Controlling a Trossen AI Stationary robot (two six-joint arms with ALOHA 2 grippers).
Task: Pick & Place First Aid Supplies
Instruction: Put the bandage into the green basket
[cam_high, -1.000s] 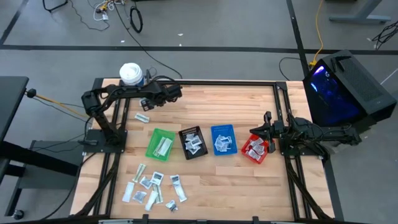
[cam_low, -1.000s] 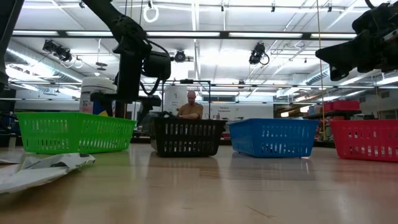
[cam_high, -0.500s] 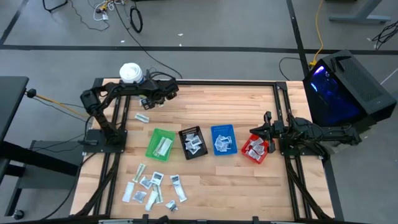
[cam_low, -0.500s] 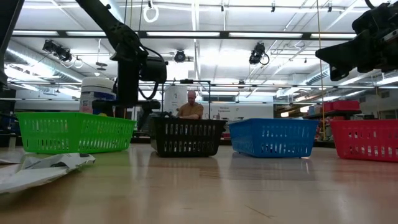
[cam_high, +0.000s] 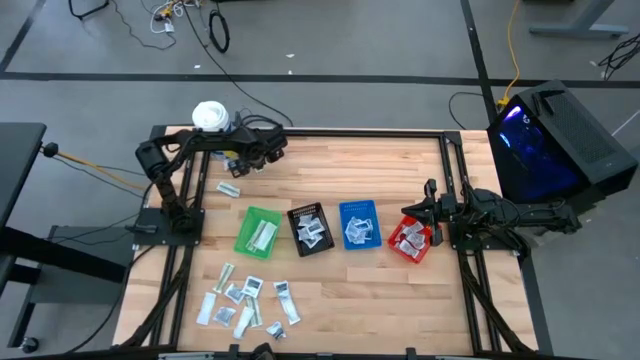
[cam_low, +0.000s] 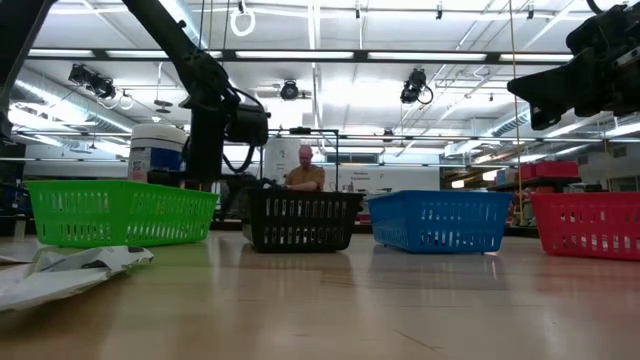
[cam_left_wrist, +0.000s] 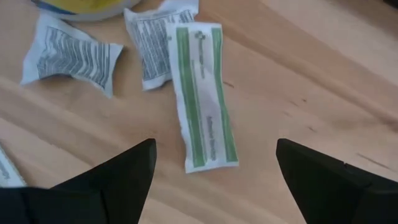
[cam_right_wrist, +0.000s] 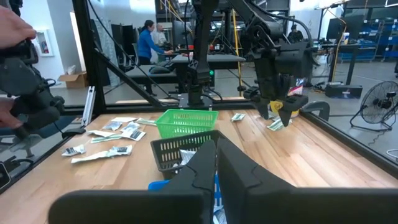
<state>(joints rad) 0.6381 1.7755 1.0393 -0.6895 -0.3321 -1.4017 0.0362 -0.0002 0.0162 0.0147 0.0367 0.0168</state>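
Green-striped strip packet (cam_left_wrist: 203, 96): lies flat on the wooden table (cam_high: 400, 160), near the white tub (cam_high: 209, 118), two printed sachets (cam_left_wrist: 69, 55) beside it.
Left gripper (cam_left_wrist: 211, 165): fingers spread wide, hovering over that packet, empty; looks lined up to straddle it.
Right gripper (cam_high: 430, 212): fingers together, parked over the red bin (cam_high: 410, 240), waiting.
Remaining supplies (cam_high: 245, 303): loose pile near the front edge, unsorted.
Bins: green bin (cam_high: 258, 232), black, blue, red in a row, each with packets.
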